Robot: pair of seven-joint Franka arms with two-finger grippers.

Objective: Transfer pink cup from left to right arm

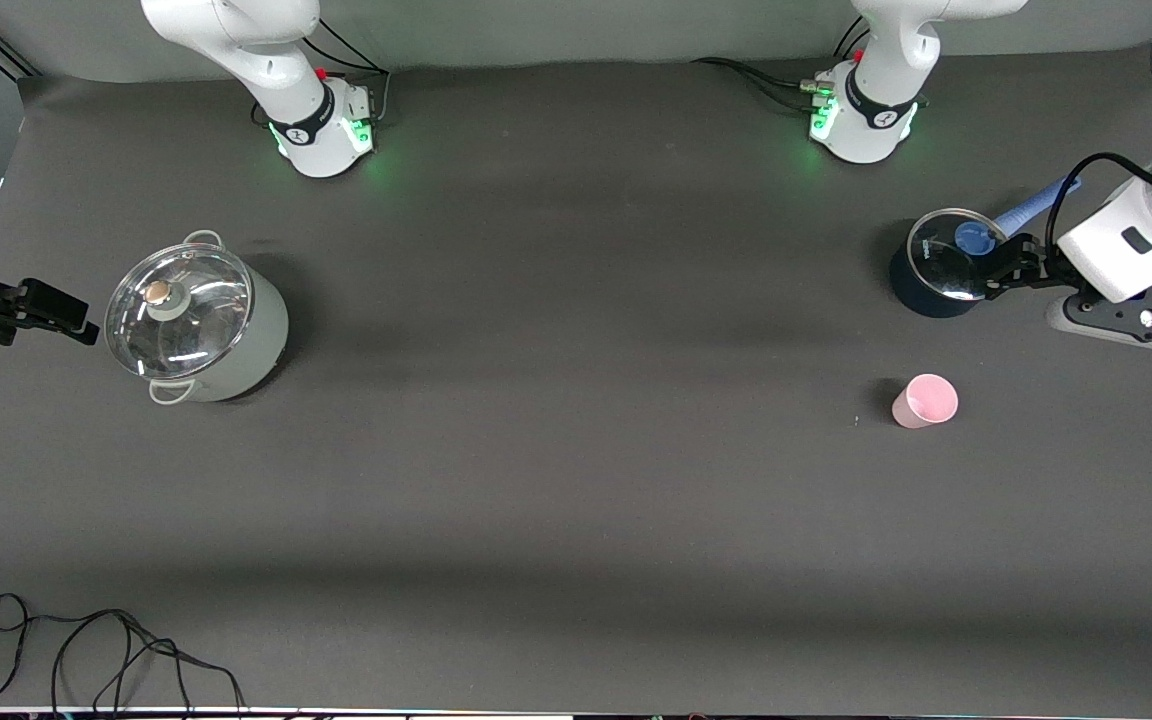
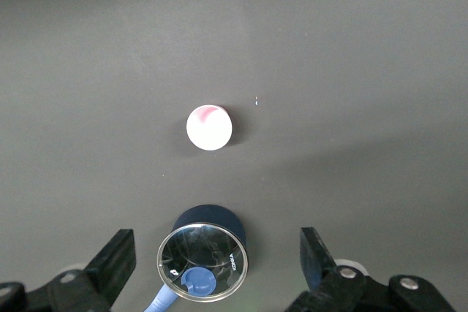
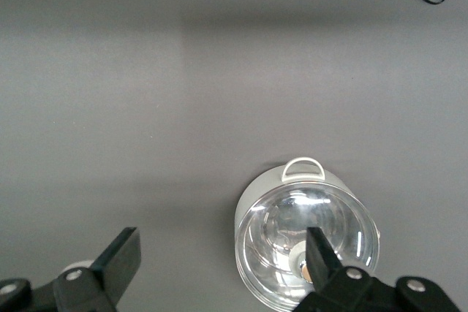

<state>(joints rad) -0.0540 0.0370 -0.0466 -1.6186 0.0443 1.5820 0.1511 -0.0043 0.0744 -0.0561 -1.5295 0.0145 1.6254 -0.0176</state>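
The pink cup stands upright on the dark table, toward the left arm's end, nearer to the front camera than a dark blue pot. It also shows in the left wrist view, seen from above, mouth up. My left gripper hangs over the dark blue pot, open and empty; in its wrist view the jaws stand wide apart with the pot's lid between them. My right gripper is open and empty at the right arm's end of the table, beside a white pot; its wrist view shows the jaws wide apart.
A white pot with a glass lid stands toward the right arm's end and shows in the right wrist view. The dark blue pot with a glass lid and blue handle also shows in the left wrist view. A black cable lies at the table's near edge.
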